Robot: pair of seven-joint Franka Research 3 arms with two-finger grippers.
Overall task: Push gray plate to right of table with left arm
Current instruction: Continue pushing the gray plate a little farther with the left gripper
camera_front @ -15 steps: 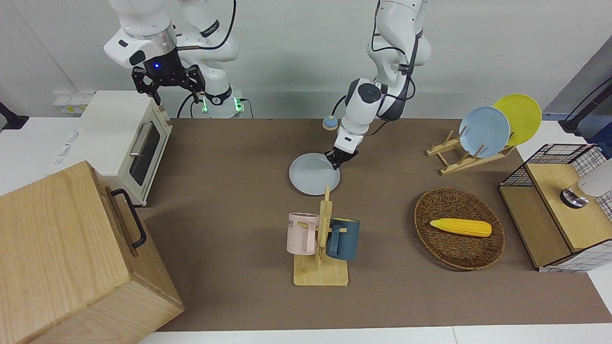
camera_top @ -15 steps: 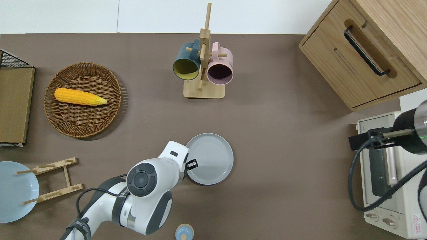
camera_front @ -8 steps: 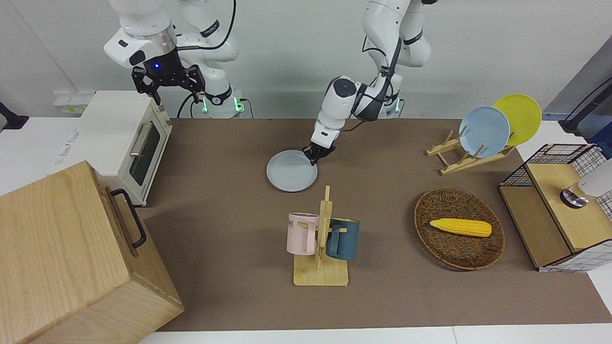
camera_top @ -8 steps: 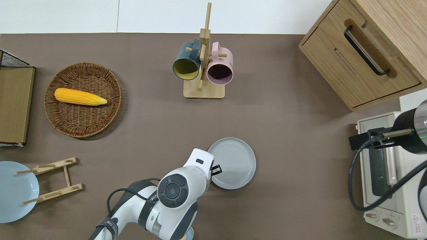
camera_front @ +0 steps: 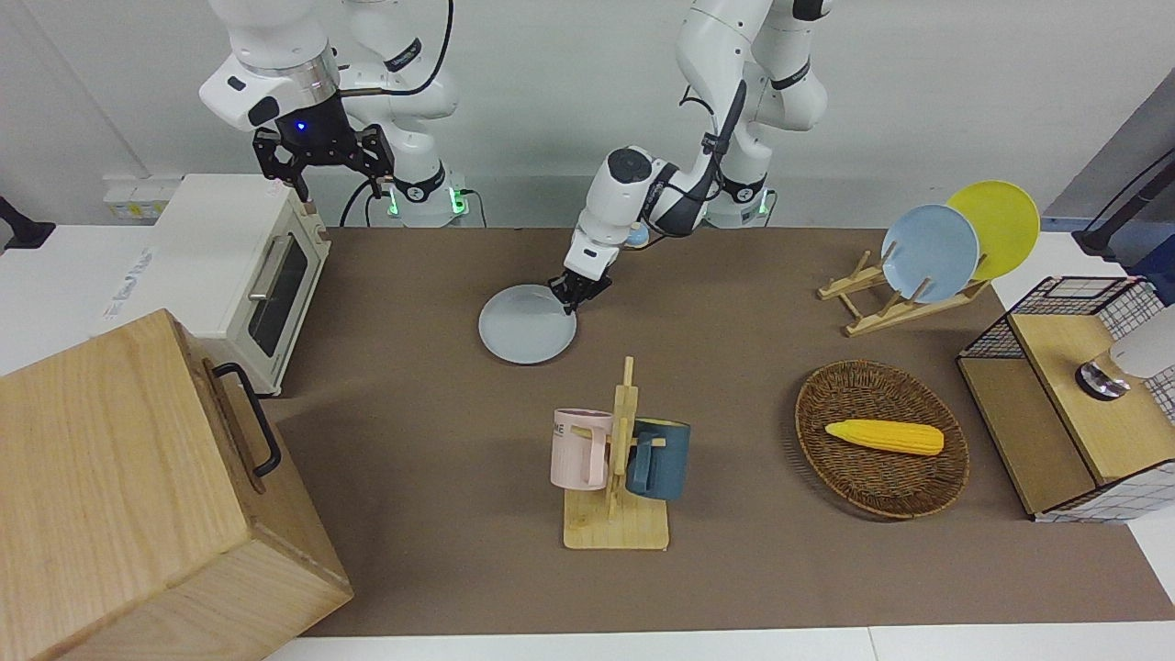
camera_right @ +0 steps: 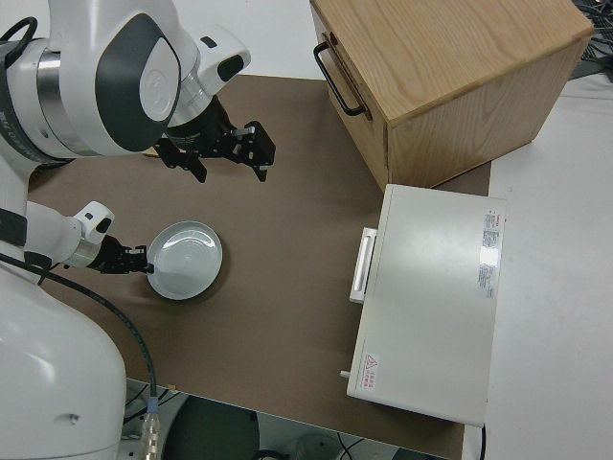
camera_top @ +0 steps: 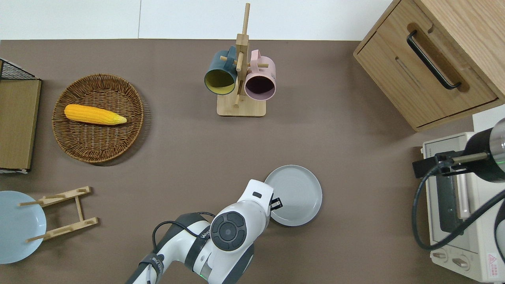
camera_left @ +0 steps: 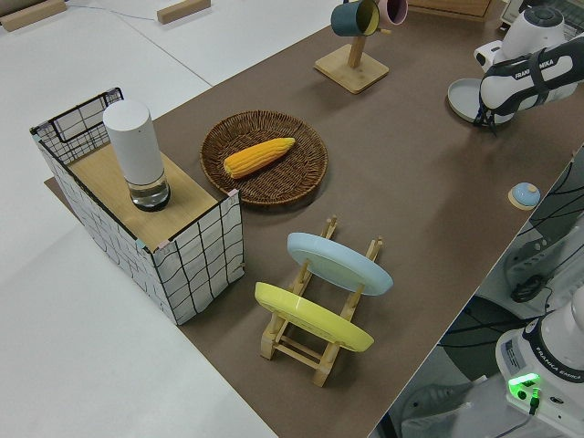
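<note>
The gray plate (camera_front: 525, 323) lies flat on the brown table (camera_front: 413, 413), about midway between the mug rack and the robots; it also shows in the overhead view (camera_top: 294, 195) and the right side view (camera_right: 187, 259). My left gripper (camera_front: 569, 298) is low at the table, its fingers together, touching the plate's rim on the side toward the left arm's end of the table; the overhead view (camera_top: 276, 203) shows the same contact. It holds the plate by its rim. The right arm, with the blue light, is parked.
A wooden rack with a pink and a dark blue mug (camera_front: 617, 459) stands farther from the robots than the plate. A white toaster oven (camera_front: 248, 266) and a wooden cabinet (camera_front: 138, 487) stand at the right arm's end. A wicker basket (camera_front: 826, 395) with corn and a plate rack (camera_front: 927, 252) stand toward the left arm's end.
My left gripper has slid the gray plate across the table toward the right arm's end, holding its rim. The right arm has not moved.
</note>
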